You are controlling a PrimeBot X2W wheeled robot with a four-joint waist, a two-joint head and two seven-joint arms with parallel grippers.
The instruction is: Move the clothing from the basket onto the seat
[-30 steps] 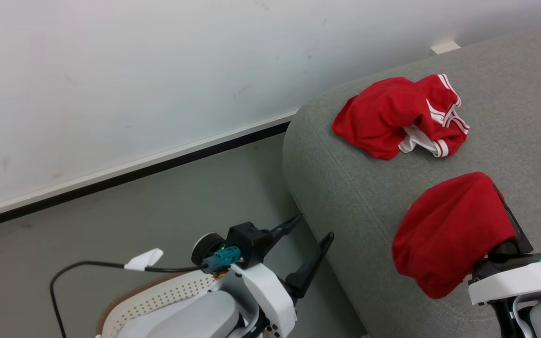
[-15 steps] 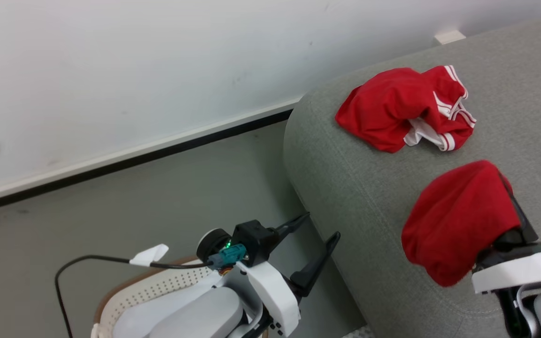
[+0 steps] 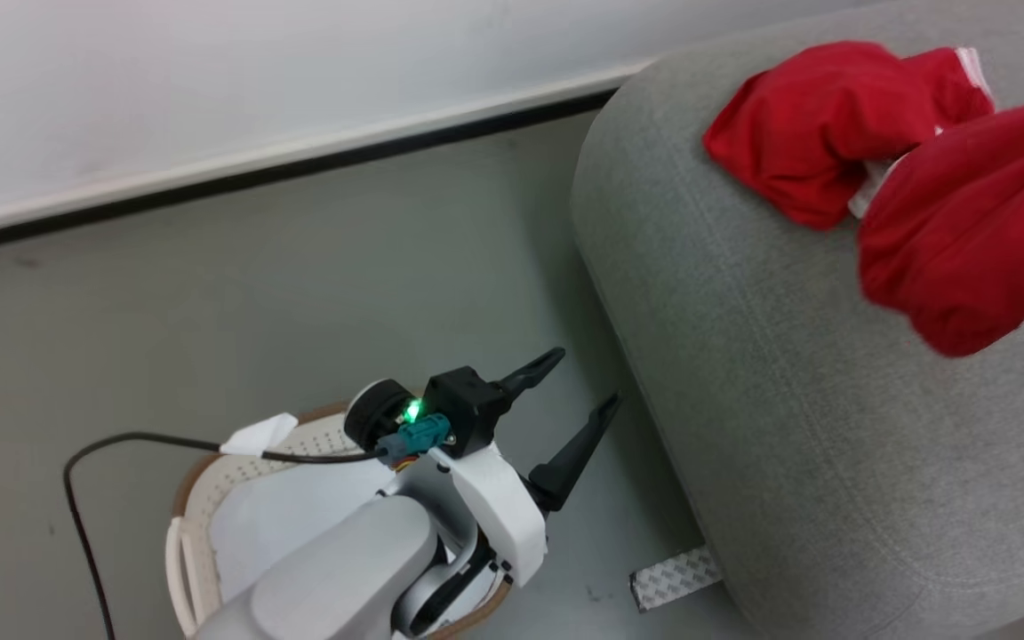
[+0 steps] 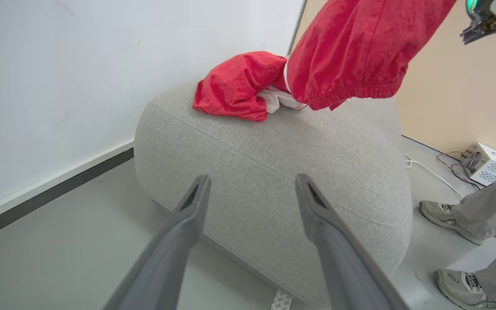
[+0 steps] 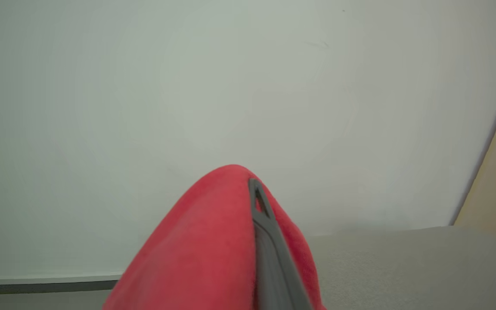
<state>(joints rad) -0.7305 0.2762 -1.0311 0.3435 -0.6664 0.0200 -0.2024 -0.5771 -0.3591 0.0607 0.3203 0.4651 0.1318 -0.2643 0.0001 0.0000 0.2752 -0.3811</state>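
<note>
Red and soft, a bunched garment hangs from the right gripper, whose fingers are pinched together on it, above the light-grey sofa at far right. A second red garment, white-trimmed, lies on the sofa just beyond. The left gripper, its fingers spread apart and empty, hovers between the sofa and the white perforated basket on the near-left floor.

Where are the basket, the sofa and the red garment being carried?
basket (image 3: 214,471): head view, perforated white wall.
sofa (image 4: 274,159): left wrist view, grey front side.
carried red garment (image 4: 351,51): left wrist view, middle of the hanging fabric.
</note>
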